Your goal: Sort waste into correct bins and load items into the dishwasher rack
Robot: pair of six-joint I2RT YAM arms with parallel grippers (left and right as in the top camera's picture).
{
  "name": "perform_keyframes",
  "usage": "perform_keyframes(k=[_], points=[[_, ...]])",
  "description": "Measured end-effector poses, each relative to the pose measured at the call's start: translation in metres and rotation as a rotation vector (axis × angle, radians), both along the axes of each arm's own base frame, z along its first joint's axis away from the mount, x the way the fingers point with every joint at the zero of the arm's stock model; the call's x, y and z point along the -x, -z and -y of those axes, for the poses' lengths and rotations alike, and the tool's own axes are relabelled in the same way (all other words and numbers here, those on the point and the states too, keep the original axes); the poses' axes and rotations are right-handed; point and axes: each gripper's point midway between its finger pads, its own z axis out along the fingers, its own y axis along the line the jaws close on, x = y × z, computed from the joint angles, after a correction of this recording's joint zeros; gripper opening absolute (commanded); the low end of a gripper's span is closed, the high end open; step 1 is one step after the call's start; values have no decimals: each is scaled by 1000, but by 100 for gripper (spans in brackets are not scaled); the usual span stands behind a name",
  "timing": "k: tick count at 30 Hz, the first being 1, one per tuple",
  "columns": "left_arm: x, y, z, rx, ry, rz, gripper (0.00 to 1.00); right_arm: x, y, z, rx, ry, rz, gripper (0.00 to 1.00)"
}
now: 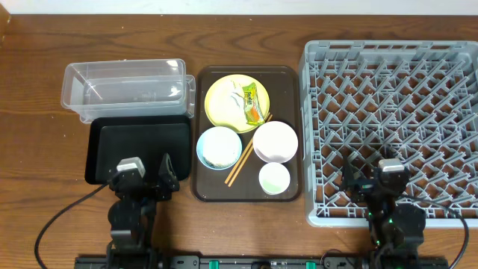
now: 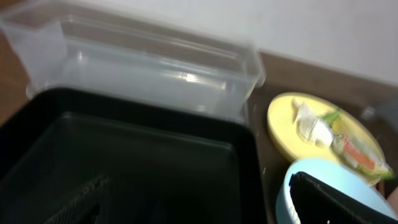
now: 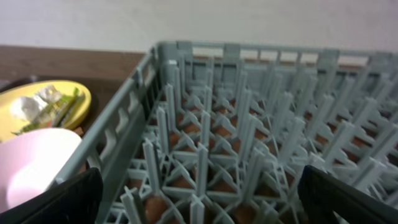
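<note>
On the brown serving tray (image 1: pixel 293 161), the yellow plate (image 1: pixel 218 108) holds the snack wrapper (image 1: pixel 254 102) and crumpled tissue (image 1: pixel 234 97). The left gripper (image 1: pixel 146 173) hangs fingers apart over the black tray (image 1: pixel 138 138), the right gripper (image 1: pixel 371 179) likewise over the dishwasher rack (image 1: pixel 388 75)

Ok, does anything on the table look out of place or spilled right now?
Nothing looks spilled or broken. The chopsticks lie diagonally on the brown tray between the blue bowl and white bowl, and a snack wrapper and crumpled tissue sit on the yellow plate.
</note>
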Motion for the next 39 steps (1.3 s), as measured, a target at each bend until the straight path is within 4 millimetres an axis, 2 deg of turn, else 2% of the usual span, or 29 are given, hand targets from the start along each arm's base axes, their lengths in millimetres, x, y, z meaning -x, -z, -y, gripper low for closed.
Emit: perform_keyframes(k=[2, 6, 10, 15, 18, 20, 21, 22, 27, 39], points=[[0, -3, 0, 0, 0, -49, 93, -2, -10, 2, 3, 15, -26, 99], [-4, -27, 0, 0, 0, -111, 93, -10, -38, 7, 9, 43, -59, 99], [-12, -39, 0, 1, 0, -233, 93, -23, -49, 9, 18, 57, -161, 99], [-20, -34, 7, 26, 38, -470, 93, -33, -46, 9, 35, 55, -345, 99], [-19, -31, 14, 53, 68, -634, 93, -32, -40, 10, 47, 54, -497, 99], [-17, -34, 16, 66, 76, -732, 93, -32, -42, 10, 50, 53, -565, 99], [-17, -37, 18, 72, 81, -765, 98, -33, -44, 10, 53, 53, -597, 99], [-21, -41, 18, 76, 82, -782, 98, -33, -46, 10, 55, 52, -626, 99], [-44, -61, 22, 92, 103, -734, 98, -42, -56, 10, 61, 53, -679, 99], [-104, -97, 34, 159, 135, -473, 98, -45, -55, 10, 62, 53, -684, 99]])
